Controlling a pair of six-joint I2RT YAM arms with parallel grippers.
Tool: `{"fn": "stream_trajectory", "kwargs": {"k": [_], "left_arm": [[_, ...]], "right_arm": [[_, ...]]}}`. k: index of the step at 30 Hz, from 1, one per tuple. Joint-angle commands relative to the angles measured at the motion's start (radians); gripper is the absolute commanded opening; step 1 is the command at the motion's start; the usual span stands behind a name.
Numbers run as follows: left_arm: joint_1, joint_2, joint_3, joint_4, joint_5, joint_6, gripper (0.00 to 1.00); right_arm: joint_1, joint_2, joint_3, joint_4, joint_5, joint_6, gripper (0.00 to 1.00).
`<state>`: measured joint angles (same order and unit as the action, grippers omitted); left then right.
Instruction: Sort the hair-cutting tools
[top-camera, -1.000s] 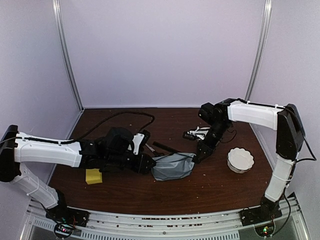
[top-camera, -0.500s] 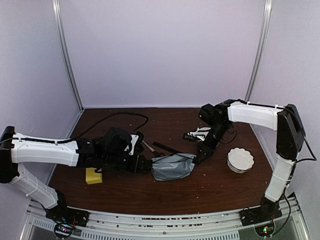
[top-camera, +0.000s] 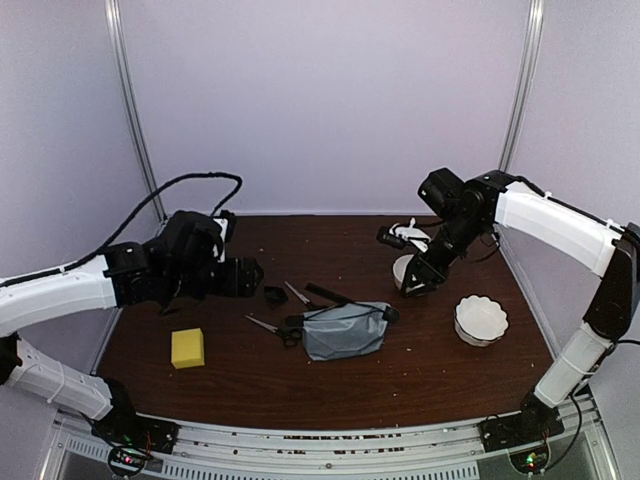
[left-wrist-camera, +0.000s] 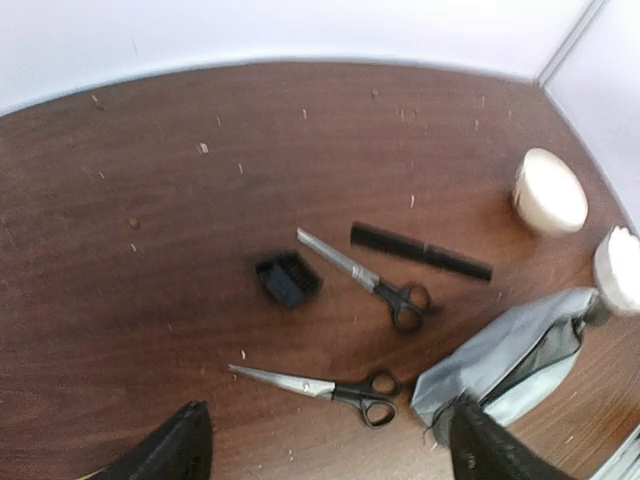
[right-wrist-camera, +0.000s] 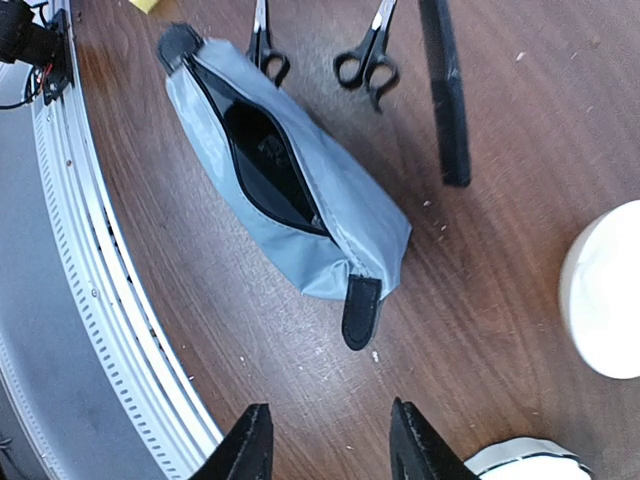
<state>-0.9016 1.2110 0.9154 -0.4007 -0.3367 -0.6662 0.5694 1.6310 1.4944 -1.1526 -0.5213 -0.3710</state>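
Two small steel scissors with black handles lie flat mid-desk, one (left-wrist-camera: 365, 280) just beside a slim black comb (left-wrist-camera: 420, 252) and a tiny black clipper attachment (left-wrist-camera: 288, 279), the other (left-wrist-camera: 315, 385) nearer the arms. Their handles point toward a grey fabric zip pouch (left-wrist-camera: 500, 360) lying unzipped on the dark brown wooden desk (left-wrist-camera: 150, 200), with round white bowls (left-wrist-camera: 550, 190) beyond it. The left pincer (left-wrist-camera: 335, 455) hangs above the tools, spread wide and holding nothing, and the right pincer (right-wrist-camera: 330, 445) hangs near the pouch, fingers moderately apart and also empty.
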Motion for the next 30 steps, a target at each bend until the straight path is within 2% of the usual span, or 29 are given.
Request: {"fn": "stream_trajectory", "kwargs": {"k": [1,3,6,13,16,20,30], "left_arm": [[0.035,-0.015,0.241,-0.09,-0.021,-0.061,0.91],[0.035,0.005,0.371,-0.162,-0.025,-0.139,0.98],[0.035,0.038,0.535,-0.243,0.015,-0.288,0.98],[0.03,0.1,0.715,-0.301,0.213,-0.488,0.98],[0.02,0.116,0.774,-0.315,0.25,-0.485,0.98],[0.018,0.119,0.846,-0.344,0.262,-0.448,0.98],[0.029,0.084,0.863,-0.339,0.183,-0.327,0.98]], "right_arm": [[-0.008,-0.05,0.04,0.017,0.054,0.002,0.42],[-0.009,-0.062,0.044,0.023,0.051,0.008,0.42],[-0.009,-0.08,0.041,0.033,0.05,0.013,0.42],[-0.014,-0.08,0.062,0.031,0.055,0.02,0.43],[-0.024,-0.062,0.08,0.017,0.005,0.027,0.44],[-0.027,-0.044,0.094,0.012,0.016,0.029,0.45],[-0.032,-0.057,0.083,0.025,0.038,0.034,0.45]]}}
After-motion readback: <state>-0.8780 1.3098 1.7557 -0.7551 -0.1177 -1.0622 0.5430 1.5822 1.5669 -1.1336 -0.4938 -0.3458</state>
